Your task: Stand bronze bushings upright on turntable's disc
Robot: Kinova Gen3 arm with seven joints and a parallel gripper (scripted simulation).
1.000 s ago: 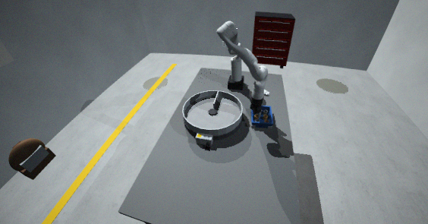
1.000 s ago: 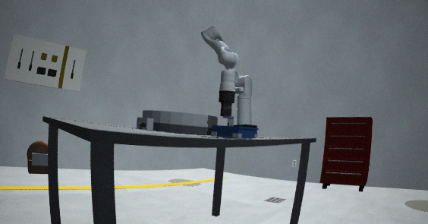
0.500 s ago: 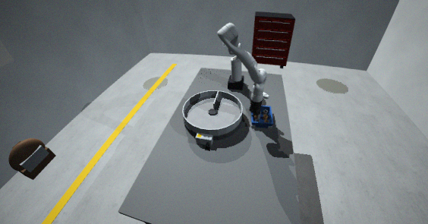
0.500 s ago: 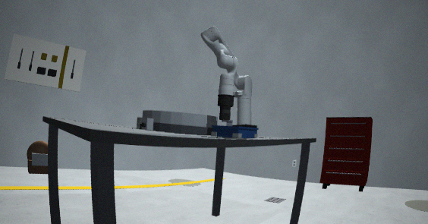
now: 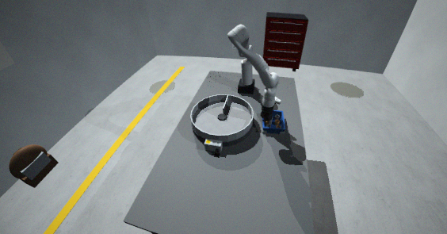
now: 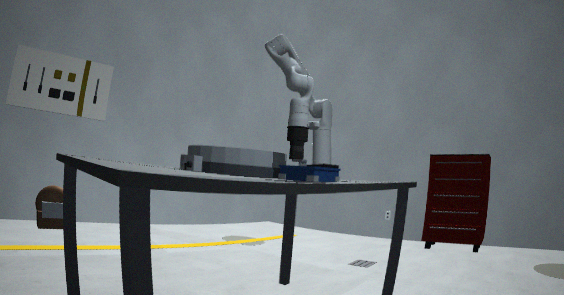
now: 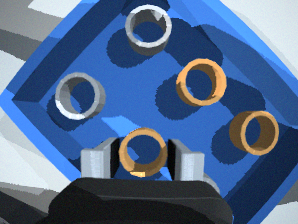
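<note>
Dim, even light; soft shadows fall beside objects; pictures coarse, slightly blurred.

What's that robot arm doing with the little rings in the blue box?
The gripper hangs open over the blue crate, with one finger on each side of a bronze bushing, but it isn't squeezing it yet. Two more bronze bushings and two steel bushings stand upright in the crate. None of the bushings is on the turntable's disc.
</note>
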